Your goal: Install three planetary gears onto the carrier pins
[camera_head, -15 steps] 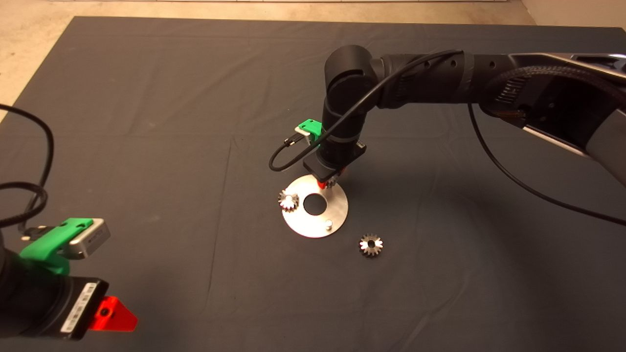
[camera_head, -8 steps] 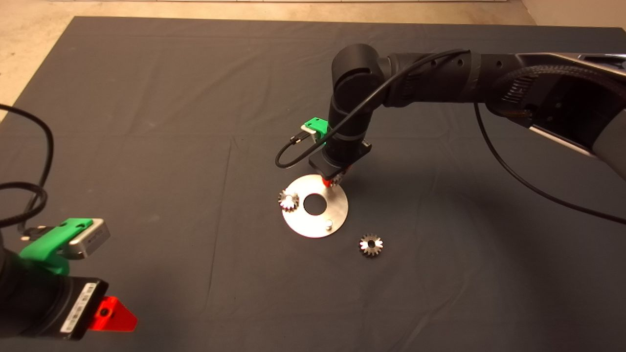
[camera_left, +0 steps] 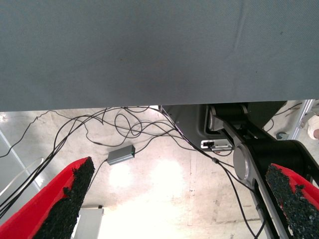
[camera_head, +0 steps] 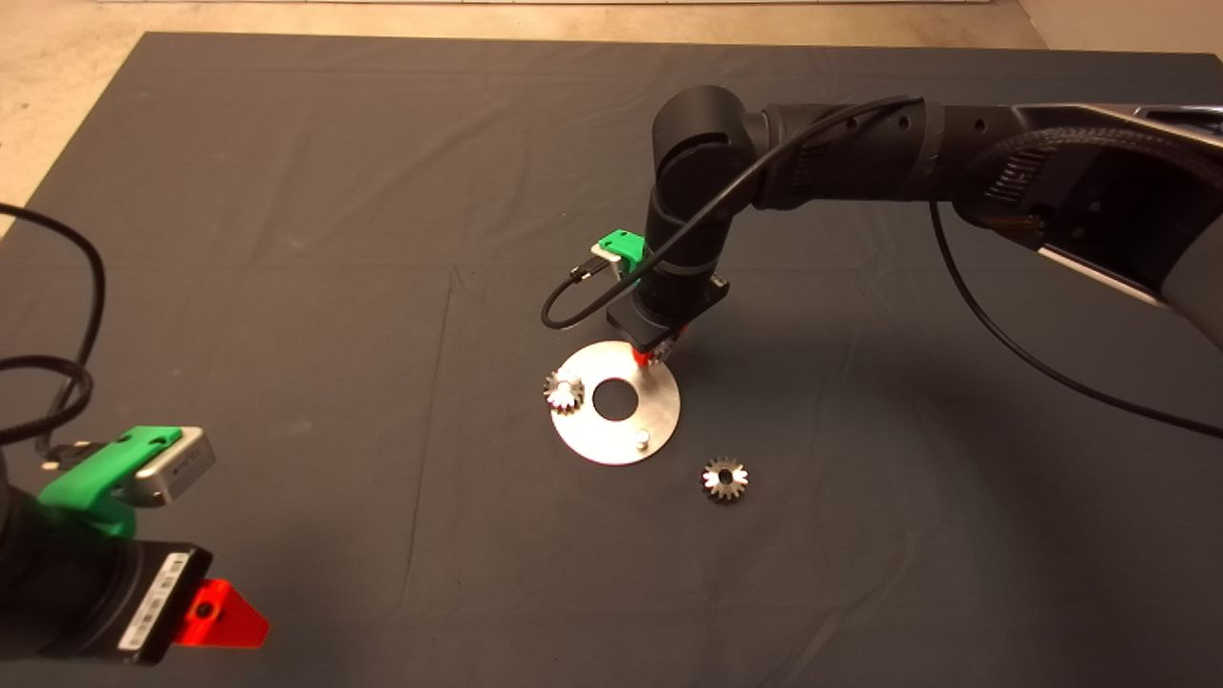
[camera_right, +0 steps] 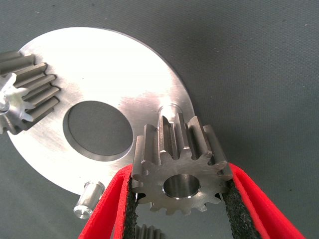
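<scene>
The right pincer (camera_head: 654, 355), gripping a gear (camera_right: 178, 172), has edged slightly right over the disc (camera_head: 614, 403).

Three gears (camera_head: 564, 392) (camera_head: 725, 479) (camera_right: 179, 172), one disc (camera_head: 659, 406), two bare pins (camera_head: 643, 440) (camera_right: 169, 108).

- You have a dark mat (camera_head: 287, 287) covering the table.
- On it lies the silver disc (camera_head: 659, 416).
- One loose gear (camera_head: 725, 479) lies just beside the disc.
</scene>
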You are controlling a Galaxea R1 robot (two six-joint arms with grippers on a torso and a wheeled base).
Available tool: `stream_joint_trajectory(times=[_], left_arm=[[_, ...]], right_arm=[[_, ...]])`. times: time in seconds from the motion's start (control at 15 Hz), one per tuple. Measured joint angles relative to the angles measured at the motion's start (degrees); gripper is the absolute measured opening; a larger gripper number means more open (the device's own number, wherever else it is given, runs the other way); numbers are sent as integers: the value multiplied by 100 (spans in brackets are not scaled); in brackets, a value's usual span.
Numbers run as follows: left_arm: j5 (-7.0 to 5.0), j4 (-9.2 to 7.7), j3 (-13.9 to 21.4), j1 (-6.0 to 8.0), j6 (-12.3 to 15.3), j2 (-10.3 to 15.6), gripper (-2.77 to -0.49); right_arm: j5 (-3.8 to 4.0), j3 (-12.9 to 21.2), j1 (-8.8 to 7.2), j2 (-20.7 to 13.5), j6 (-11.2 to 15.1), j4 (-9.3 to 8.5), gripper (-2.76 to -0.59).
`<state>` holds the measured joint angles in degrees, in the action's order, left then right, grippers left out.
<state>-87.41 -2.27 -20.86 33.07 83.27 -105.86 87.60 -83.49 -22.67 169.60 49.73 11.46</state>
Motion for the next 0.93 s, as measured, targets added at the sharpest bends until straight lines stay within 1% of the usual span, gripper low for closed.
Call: stream_joint_trajectory(times=[0.27,0.93], left_arm=[[1,1,0,0,0,22,-75],[1,-1,0,1,0,62,-75]], right_arm=[[7,10,92,9,0,0,-231],[5,12,92,10,0,0,-231]])
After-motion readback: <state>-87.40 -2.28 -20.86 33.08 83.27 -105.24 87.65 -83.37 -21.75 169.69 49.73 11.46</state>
